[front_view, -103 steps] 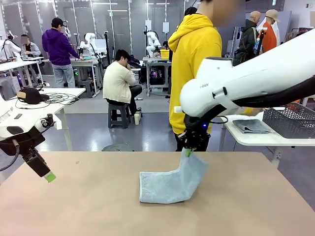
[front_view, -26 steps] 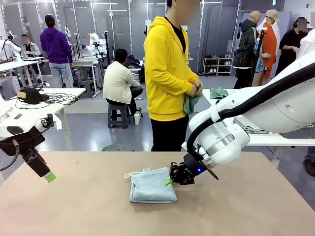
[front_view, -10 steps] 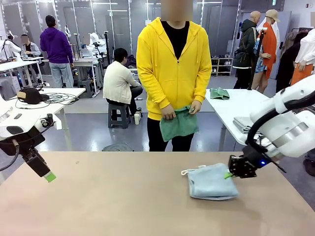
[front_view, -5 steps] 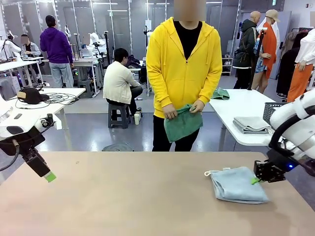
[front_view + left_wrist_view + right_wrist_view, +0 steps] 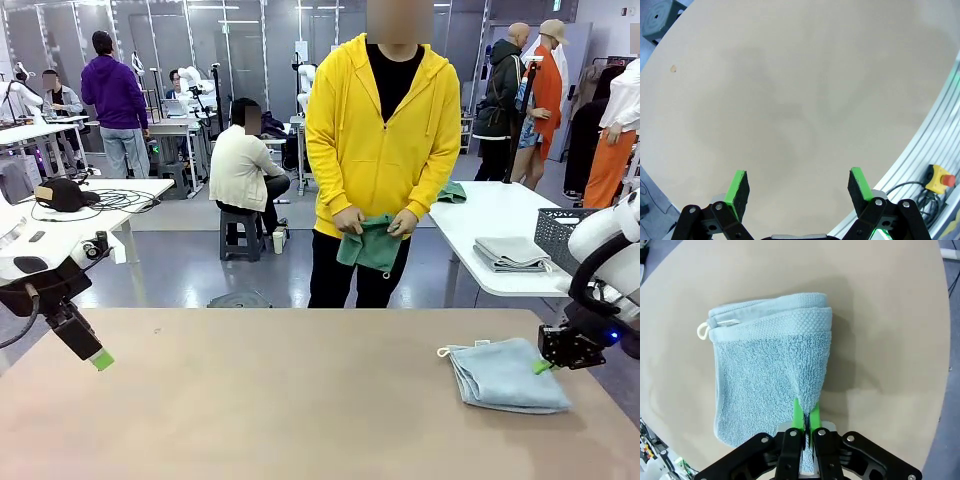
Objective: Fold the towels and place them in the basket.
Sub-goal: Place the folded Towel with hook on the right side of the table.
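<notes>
A folded pale grey-blue towel (image 5: pixel 505 375) lies on the table near its right edge, its white loop pointing left. My right gripper (image 5: pixel 545 366) is shut on the towel's right edge; in the right wrist view the green pads (image 5: pixel 798 416) pinch a raised fold of the towel (image 5: pixel 765 375). A person in a yellow hoodie stands at the far side and holds a sea-green towel (image 5: pixel 372 243) in both hands. A dark grey lattice basket (image 5: pixel 561 236) stands on a white side table at the right. My left gripper (image 5: pixel 98 359) hangs open above the table's left edge, and its fingers (image 5: pixel 737 189) stand wide apart over bare tabletop.
The tan table (image 5: pixel 260 400) lies bare in the middle and on the left. The white side table (image 5: pixel 480 225) holds a folded grey cloth (image 5: pixel 510 252) and a green cloth. A yellow box with a red button (image 5: pixel 938 179) sits beside the table edge in the left wrist view.
My right gripper has dragged the grey-blue towel rightward across the table to its right edge. The person has shifted right with the green towel. The left arm has not moved.
</notes>
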{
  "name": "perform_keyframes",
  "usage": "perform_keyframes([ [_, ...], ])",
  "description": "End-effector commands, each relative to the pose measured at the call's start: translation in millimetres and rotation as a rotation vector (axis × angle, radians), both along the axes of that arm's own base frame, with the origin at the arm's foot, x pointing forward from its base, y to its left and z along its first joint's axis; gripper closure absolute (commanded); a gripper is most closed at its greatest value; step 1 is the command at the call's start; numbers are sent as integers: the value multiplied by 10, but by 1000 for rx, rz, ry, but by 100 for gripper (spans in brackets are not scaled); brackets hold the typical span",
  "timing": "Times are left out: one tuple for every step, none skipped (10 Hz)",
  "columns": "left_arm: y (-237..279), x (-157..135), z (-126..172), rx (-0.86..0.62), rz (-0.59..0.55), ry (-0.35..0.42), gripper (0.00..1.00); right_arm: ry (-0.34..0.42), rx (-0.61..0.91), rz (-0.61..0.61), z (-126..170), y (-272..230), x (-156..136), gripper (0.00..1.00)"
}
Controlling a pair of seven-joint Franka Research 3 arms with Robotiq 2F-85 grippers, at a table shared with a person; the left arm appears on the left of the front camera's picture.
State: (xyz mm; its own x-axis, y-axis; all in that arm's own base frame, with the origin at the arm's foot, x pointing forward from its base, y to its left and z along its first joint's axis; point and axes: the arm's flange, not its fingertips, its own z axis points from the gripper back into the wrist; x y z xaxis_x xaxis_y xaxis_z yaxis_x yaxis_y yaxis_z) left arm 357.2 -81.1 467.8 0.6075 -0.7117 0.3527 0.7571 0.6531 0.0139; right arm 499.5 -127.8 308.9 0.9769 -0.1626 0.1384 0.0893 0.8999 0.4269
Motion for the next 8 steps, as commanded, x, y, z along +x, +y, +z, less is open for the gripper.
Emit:
perform_keyframes([
  [-7,3,-2,12,13,-4,0,13,-22,-25,28,11,55,95],
  [-7,3,-2,12,13,-4,0,8,-29,-22,50,22,61,74],
  [-7,3,-2,12,13,-4,0,10,-37,-17,80,27,58,58],
  [-7,3,-2,12,13,-4,0,3,-59,-19,121,29,51,37],
  [-7,3,-2,12,13,-4,0,-12,-88,-23,189,28,39,55],
  [-7,3,-2,12,13,-4,0,-35,-100,-23,289,43,30,0],
  [-7,3,-2,12,13,-4,0,-55,-109,-19,390,71,19,18],
  [-7,3,-2,12,13,-4,0,-66,-117,-13,464,106,14,0],
])
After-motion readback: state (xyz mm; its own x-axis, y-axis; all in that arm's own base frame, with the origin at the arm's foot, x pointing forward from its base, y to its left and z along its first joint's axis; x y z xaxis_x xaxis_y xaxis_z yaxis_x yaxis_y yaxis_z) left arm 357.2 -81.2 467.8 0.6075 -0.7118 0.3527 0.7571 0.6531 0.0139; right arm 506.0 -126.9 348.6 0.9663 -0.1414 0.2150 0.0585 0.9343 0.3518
